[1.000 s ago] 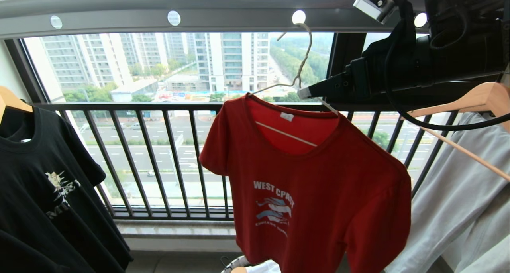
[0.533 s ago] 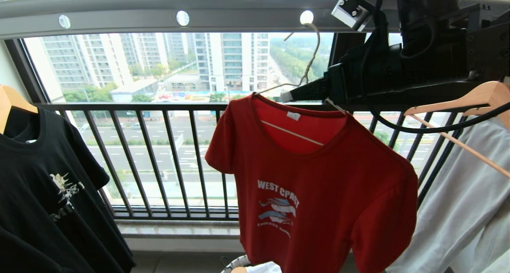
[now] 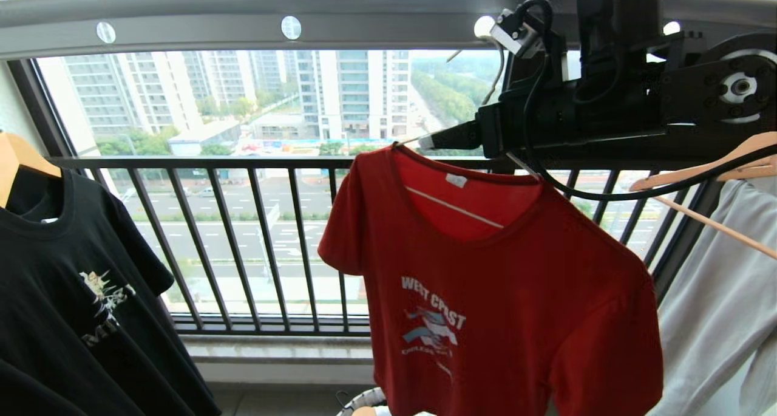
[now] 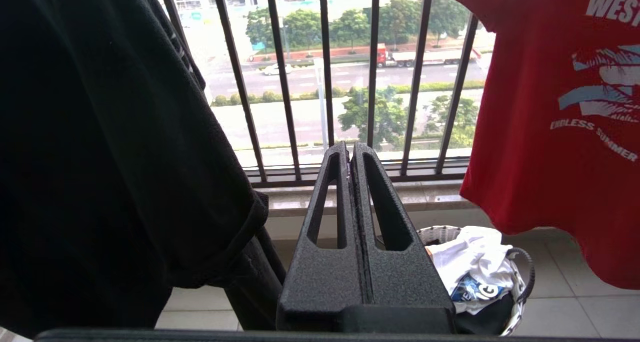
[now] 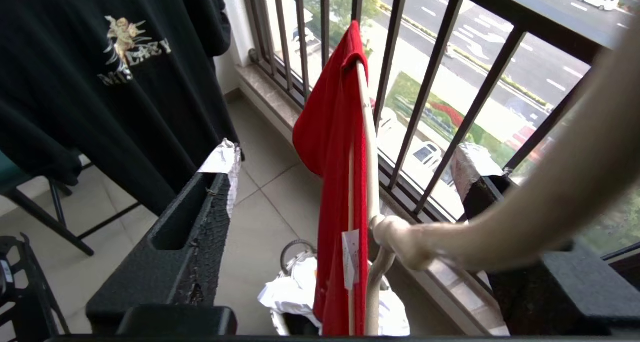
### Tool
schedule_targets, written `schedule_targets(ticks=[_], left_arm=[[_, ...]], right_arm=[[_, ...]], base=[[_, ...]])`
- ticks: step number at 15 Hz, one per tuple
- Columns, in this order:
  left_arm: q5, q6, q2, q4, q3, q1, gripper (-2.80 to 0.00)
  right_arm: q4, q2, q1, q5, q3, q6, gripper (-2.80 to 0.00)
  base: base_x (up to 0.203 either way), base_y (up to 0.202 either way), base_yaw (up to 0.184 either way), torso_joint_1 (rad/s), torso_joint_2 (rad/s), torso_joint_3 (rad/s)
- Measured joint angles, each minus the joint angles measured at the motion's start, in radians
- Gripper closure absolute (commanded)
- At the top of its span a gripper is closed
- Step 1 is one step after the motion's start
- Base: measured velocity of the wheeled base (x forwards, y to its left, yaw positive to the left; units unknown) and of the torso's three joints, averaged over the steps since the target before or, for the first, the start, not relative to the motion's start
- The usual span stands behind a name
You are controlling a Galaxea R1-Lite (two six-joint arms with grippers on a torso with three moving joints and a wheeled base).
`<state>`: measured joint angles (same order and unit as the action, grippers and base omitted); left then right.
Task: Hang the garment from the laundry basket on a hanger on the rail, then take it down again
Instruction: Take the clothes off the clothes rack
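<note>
Balcony, tiled floor, barred railing w/ street beyond. Red T-shirt on wire hanger under grey rail. Right gripper fingers spread around hanger neck; left gripper fingers closed, empty, low near basket.

Right arm raised, reaching in level, right hand spread wide — left hand low, pressed closed

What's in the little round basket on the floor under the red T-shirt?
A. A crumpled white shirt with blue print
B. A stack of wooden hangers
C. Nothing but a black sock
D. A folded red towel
A: the left wrist view shows the laundry basket holding a crumpled white shirt with blue print, below the hanging red T-shirt.
</note>
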<state>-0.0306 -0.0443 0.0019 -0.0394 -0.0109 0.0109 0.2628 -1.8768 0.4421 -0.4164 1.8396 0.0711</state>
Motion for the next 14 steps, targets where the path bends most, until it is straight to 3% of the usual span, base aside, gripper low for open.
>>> schedule_targets(ticks=[14], left_arm=[[0.0, 0.0, 0.0, 0.0, 0.0, 0.0, 0.0]], right_arm=[[-0.041, 0.003, 0.001, 0.023, -0.003, 0.003, 0.0]], base=[[0.0, 0.0, 0.0, 0.0, 0.0, 0.0]])
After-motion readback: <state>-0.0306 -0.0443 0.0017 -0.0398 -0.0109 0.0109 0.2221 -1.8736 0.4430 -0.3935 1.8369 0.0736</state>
